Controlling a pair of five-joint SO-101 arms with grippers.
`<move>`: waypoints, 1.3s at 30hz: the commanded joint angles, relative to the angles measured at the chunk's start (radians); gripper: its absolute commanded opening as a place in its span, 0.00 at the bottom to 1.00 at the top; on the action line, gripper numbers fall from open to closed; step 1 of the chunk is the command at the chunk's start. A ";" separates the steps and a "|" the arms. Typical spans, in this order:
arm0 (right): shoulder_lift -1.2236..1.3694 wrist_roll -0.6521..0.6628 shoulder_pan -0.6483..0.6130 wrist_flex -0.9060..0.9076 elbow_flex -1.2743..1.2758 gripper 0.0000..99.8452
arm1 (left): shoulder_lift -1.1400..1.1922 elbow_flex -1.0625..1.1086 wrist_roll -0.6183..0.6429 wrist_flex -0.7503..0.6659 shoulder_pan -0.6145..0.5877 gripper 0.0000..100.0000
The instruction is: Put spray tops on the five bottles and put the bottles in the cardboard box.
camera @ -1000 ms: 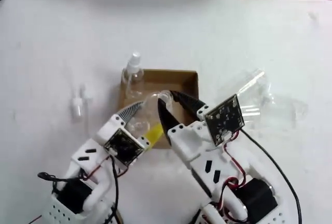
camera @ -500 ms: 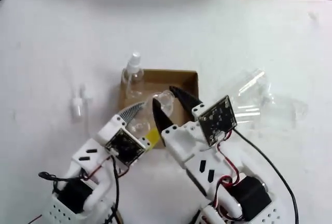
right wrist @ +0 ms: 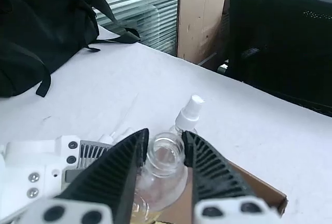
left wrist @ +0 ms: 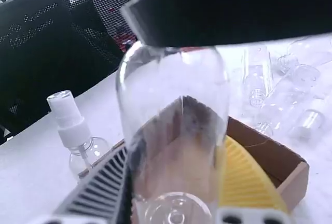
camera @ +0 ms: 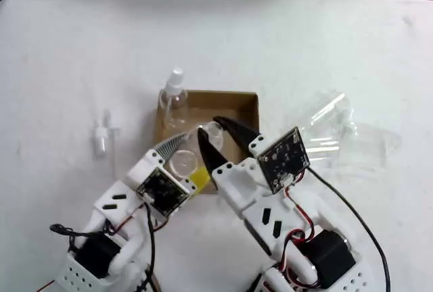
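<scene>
My left gripper (camera: 184, 161) is shut on a clear bottle (camera: 197, 142) without a top, held tilted over the cardboard box (camera: 245, 103). In the left wrist view the bottle (left wrist: 174, 125) sits between the grey and yellow fingers (left wrist: 244, 182). My right gripper (camera: 208, 127) is open, its black fingers (right wrist: 122, 167) close on either side of the bottle's neck (right wrist: 166, 151). A bottle with a white spray top (camera: 174, 94) stands at the box's far left corner. Two loose spray tops lie on the table to the left.
Several clear bottles without tops (camera: 338, 133) lie in a heap right of the box, also seen as empty bottles (left wrist: 280, 89) in the left wrist view. The white table (camera: 284, 42) stretches bare beyond the box. Dark chairs and a bag stand past the table's edge.
My right arm has shifted a little to the left, bringing its black fingers around the bottle's neck. The held bottle has dipped slightly lower.
</scene>
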 commanded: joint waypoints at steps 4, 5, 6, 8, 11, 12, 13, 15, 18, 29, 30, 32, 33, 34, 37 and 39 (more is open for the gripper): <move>0.004 0.021 0.050 0.041 -0.002 0.02 | -0.008 -0.035 -0.003 0.026 0.028 0.18; 0.004 0.021 0.051 0.041 -0.002 0.02 | -0.008 -0.046 -0.003 0.041 0.028 0.18; 0.004 0.021 0.053 0.041 0.000 0.02 | -0.008 -0.060 -0.003 0.060 0.028 0.18; 0.004 0.021 0.053 0.033 0.023 0.02 | -0.008 -0.081 -0.003 0.087 0.036 0.18; 0.004 0.021 0.053 -0.007 0.066 0.02 | -0.008 -0.095 0.052 0.098 0.038 0.18; 0.004 0.021 0.053 -0.022 0.080 0.02 | -0.007 -0.098 0.078 0.104 0.038 0.19; 0.004 0.021 0.053 -0.036 0.092 0.02 | -0.007 -0.100 0.106 0.117 0.038 0.21; 0.004 0.021 0.053 -0.051 0.106 0.02 | -0.007 -0.101 0.146 0.130 0.045 0.22; 0.004 0.021 0.053 -0.051 0.110 0.02 | -0.007 -0.109 0.173 0.143 0.058 0.22; 0.004 0.020 0.147 -0.054 0.109 0.02 | -0.008 -0.319 0.226 0.298 -0.074 0.22; 0.004 0.017 0.154 -0.064 0.110 0.02 | -0.008 -0.321 0.203 0.308 -0.071 0.22; 0.007 0.012 0.154 -0.067 0.112 0.02 | -0.008 -0.311 0.147 0.307 -0.070 0.22; 0.010 0.012 0.153 -0.067 0.112 0.02 | -0.008 -0.298 0.135 0.301 -0.070 0.21; 0.012 0.012 0.153 -0.067 0.114 0.02 | -0.008 -0.281 0.137 0.278 -0.070 0.21; 0.007 0.011 0.153 -0.065 0.114 0.02 | -0.008 -0.229 0.137 0.213 -0.070 0.20; 0.004 0.011 0.153 -0.059 0.114 0.02 | -0.008 -0.201 0.137 0.181 -0.070 0.16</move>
